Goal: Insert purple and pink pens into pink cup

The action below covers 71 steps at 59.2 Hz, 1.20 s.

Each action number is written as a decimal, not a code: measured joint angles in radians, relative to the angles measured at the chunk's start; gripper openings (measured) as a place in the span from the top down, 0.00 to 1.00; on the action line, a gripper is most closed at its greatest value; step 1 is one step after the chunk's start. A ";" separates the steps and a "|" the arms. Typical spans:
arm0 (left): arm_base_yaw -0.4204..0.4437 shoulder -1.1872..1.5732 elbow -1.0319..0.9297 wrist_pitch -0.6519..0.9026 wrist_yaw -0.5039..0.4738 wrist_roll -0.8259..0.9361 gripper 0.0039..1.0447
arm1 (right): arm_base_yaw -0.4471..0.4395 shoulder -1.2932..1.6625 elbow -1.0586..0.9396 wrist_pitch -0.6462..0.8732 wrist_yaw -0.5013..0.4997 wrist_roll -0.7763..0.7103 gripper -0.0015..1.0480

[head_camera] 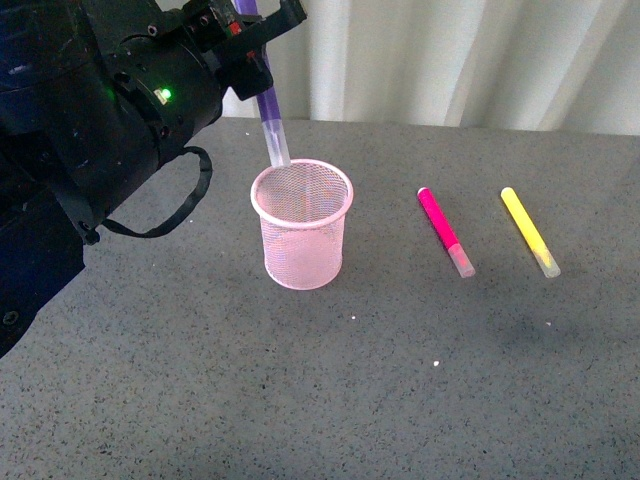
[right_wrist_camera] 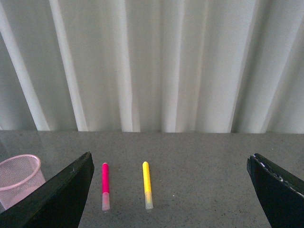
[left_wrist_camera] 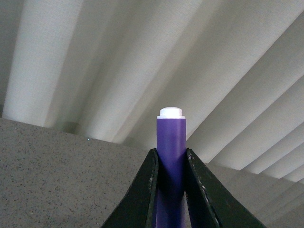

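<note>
The purple pen [head_camera: 268, 105] hangs a little tilted, with its whitish cap down at the far rim of the pink cup [head_camera: 300, 255]; we cannot tell if the tip is already inside. The left tool [head_camera: 252, 45] pinches this pen by its upper part. The pink pen [head_camera: 443, 230] lies flat on the tabletop [head_camera: 300, 400], to the right of the cup, and the yellow marker [head_camera: 529, 231] lies further right, apart from it. We see the right tool [right_wrist_camera: 171, 156] spread wide.
</note>
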 joint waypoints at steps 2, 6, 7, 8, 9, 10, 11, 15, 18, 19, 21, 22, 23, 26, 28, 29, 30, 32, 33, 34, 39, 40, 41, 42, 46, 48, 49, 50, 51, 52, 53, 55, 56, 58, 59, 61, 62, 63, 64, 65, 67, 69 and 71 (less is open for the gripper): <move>0.000 0.008 0.000 0.000 0.000 -0.002 0.88 | 0.000 0.000 0.000 0.000 0.000 0.000 0.07; 0.000 0.020 0.000 0.000 0.000 -0.003 0.88 | 0.000 0.000 0.000 0.000 0.000 0.000 0.07; 0.000 0.025 0.000 0.000 0.000 -0.003 0.88 | 0.000 0.000 0.000 0.000 0.000 0.000 0.07; 0.000 0.029 0.000 0.000 0.000 -0.003 0.88 | 0.000 0.000 0.000 0.000 0.000 0.000 0.07; 0.000 0.034 0.001 0.000 0.000 -0.003 0.88 | 0.000 0.000 0.000 0.000 0.000 0.000 0.07; 0.000 0.039 0.002 0.000 0.000 -0.003 0.88 | 0.000 0.000 0.000 0.000 0.000 0.000 0.07; 0.000 0.042 0.002 0.000 0.000 -0.003 0.88 | 0.000 0.000 0.000 0.000 0.000 0.000 0.07; 0.000 0.055 0.005 0.000 0.000 -0.005 0.88 | 0.000 0.000 0.000 0.000 0.000 0.000 0.07; 0.000 0.064 0.008 0.000 -0.002 -0.011 0.88 | 0.000 0.000 0.000 0.000 0.000 0.000 0.07; 0.000 0.067 0.009 0.000 -0.003 -0.011 0.88 | 0.000 0.000 0.000 0.000 0.000 0.000 0.07; 0.000 0.077 0.013 0.000 -0.003 -0.016 0.88 | 0.000 0.000 0.000 0.000 0.000 0.000 0.07; 0.000 0.079 0.014 0.000 -0.003 -0.016 0.88 | 0.000 0.000 0.000 0.000 0.000 0.000 0.07; 0.000 0.085 0.018 0.000 -0.003 -0.018 0.88 | 0.000 0.000 0.000 0.000 0.000 0.000 0.07; 0.000 0.103 0.031 0.000 -0.006 -0.021 0.88 | 0.000 0.000 0.000 0.000 0.000 0.000 0.07; 0.000 0.120 0.047 0.000 -0.011 -0.025 0.88 | 0.000 0.000 0.000 0.000 0.000 0.000 0.07; 0.000 0.126 0.053 0.000 -0.012 -0.026 0.88 | 0.000 0.000 0.000 0.000 0.000 0.000 0.07; 0.000 0.134 0.061 0.000 -0.015 -0.027 0.88 | 0.000 0.000 0.000 0.000 0.000 0.000 0.07; 0.000 0.146 0.074 0.000 -0.022 -0.030 0.88 | 0.000 0.000 0.000 0.000 0.000 0.000 0.07; 0.000 0.159 0.087 0.000 -0.027 -0.035 0.88 | 0.000 0.000 0.000 0.000 0.000 0.000 0.07; 0.000 0.168 0.098 0.000 -0.030 -0.038 0.88 | 0.000 0.000 0.000 0.000 0.000 0.000 0.07; 0.001 0.207 0.147 0.001 -0.038 -0.050 0.88 | 0.000 0.000 0.000 0.000 0.000 0.000 0.07; 0.001 0.217 0.160 0.001 -0.038 -0.053 0.88 | 0.000 0.000 0.000 0.000 0.000 0.000 0.07; 0.001 0.220 0.165 0.001 -0.037 -0.053 0.88 | 0.000 0.000 0.000 0.000 0.000 0.000 0.07; 0.001 0.229 0.175 0.001 -0.037 -0.058 0.87 | 0.000 0.000 0.000 0.000 0.000 0.000 0.07; 0.002 0.247 0.197 0.001 -0.035 -0.063 0.75 | 0.000 0.000 0.000 0.000 0.000 0.000 0.07; 0.002 0.251 0.203 0.001 -0.034 -0.065 0.68 | 0.000 0.000 0.000 0.000 0.000 0.000 0.07; 0.003 0.252 0.205 0.001 -0.034 -0.066 0.65 | 0.000 0.000 0.000 0.000 0.000 0.000 0.07; 0.005 0.253 0.208 0.001 -0.033 -0.066 0.63 | 0.000 0.000 0.000 0.000 0.000 0.000 0.07; 0.006 0.256 0.213 0.001 -0.030 -0.069 0.59 | 0.000 0.000 0.000 0.000 0.000 0.000 0.07; 0.008 0.257 0.220 0.001 -0.026 -0.071 0.56 | 0.000 0.000 0.000 0.000 0.000 0.000 0.07; 0.010 0.258 0.224 0.001 -0.024 -0.071 0.55 | 0.000 0.000 0.000 0.000 0.000 0.000 0.07; 0.013 0.259 0.235 0.001 -0.020 -0.073 0.49 | 0.000 0.000 0.000 0.000 0.000 0.000 0.07; 0.015 0.259 0.238 0.001 -0.018 -0.073 0.46 | 0.000 0.000 0.000 0.000 0.000 0.000 0.07; 0.020 0.259 0.240 0.001 -0.017 -0.073 0.41 | 0.000 0.000 0.000 0.000 0.000 0.000 0.07; 0.023 0.259 0.240 0.001 -0.016 -0.074 0.38 | 0.000 0.000 0.000 0.000 0.000 0.000 0.07; 0.032 0.256 0.241 0.001 -0.006 -0.080 0.31 | 0.000 0.000 0.000 0.000 0.000 0.000 0.07; 0.037 0.256 0.240 0.001 0.003 -0.081 0.26 | 0.000 0.000 0.000 0.000 0.000 0.000 0.07; 0.042 0.251 0.236 0.001 0.008 -0.081 0.23 | 0.000 0.000 0.000 0.000 0.000 0.000 0.07; 0.048 0.243 0.228 0.000 0.012 -0.080 0.18 | 0.000 0.000 0.000 0.000 0.000 0.000 0.07; 0.051 0.235 0.222 0.000 0.019 -0.081 0.14 | 0.000 0.000 0.000 0.000 0.000 0.000 0.07; 0.057 0.223 0.214 0.000 0.028 -0.080 0.09 | 0.000 0.000 0.000 0.000 0.000 0.000 0.07; 0.061 0.208 0.207 0.000 0.031 -0.078 0.05 | 0.000 0.000 0.000 0.000 0.000 0.000 0.07; 0.068 0.190 0.199 0.001 0.035 -0.077 0.05 | 0.000 0.000 0.000 0.000 0.000 0.000 0.07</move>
